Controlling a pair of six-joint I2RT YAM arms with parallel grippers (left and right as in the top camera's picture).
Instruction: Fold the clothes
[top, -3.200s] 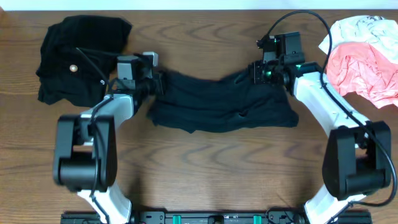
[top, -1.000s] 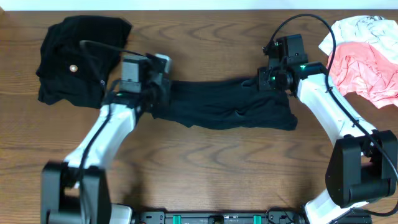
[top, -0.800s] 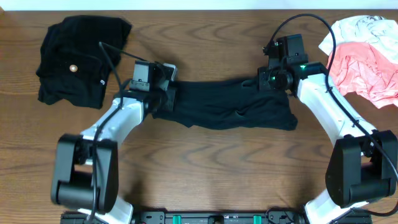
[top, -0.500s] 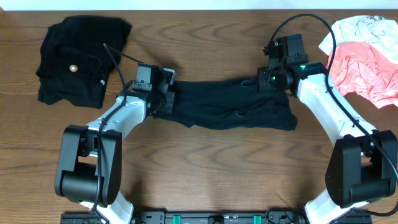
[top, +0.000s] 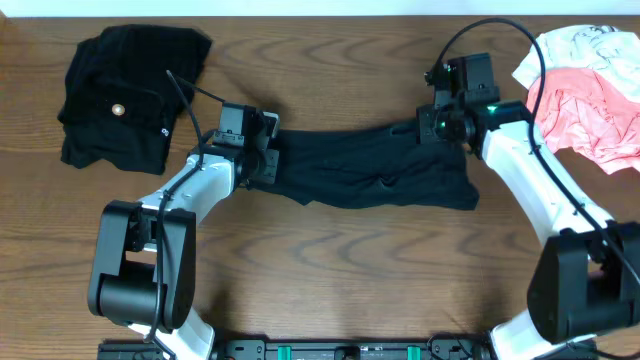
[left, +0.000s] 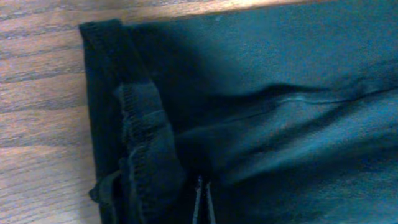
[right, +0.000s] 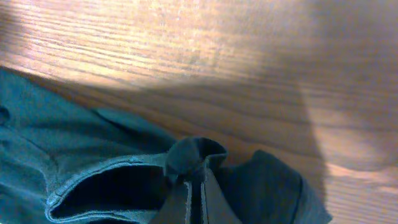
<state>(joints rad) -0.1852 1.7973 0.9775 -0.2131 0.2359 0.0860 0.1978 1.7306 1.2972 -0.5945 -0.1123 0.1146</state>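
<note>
As black shirt (top: 370, 175) lies on table (top: 330, 280), left fingers (left: 198, 202) clamp the hem end. Opposite, right fingers (right: 179, 202) pinch a bunched corner.

Left claw (top: 268, 160) closer to near edge; black shirt (top: 370, 175) seemingly tauter.

Prob. a robotics lab / test setup, not a home: left arm (top: 190, 190) & right arm (top: 530, 180), white-&-black, sit on a black rail (top: 340, 351) at the near edge of a wood-grain table (top: 340, 260). Only clothes on it: black shirt (top: 370, 170) mid-table, black pile (top: 120, 100) far-left corner, pink & white pile (top: 585, 100) far-right corner.
</note>
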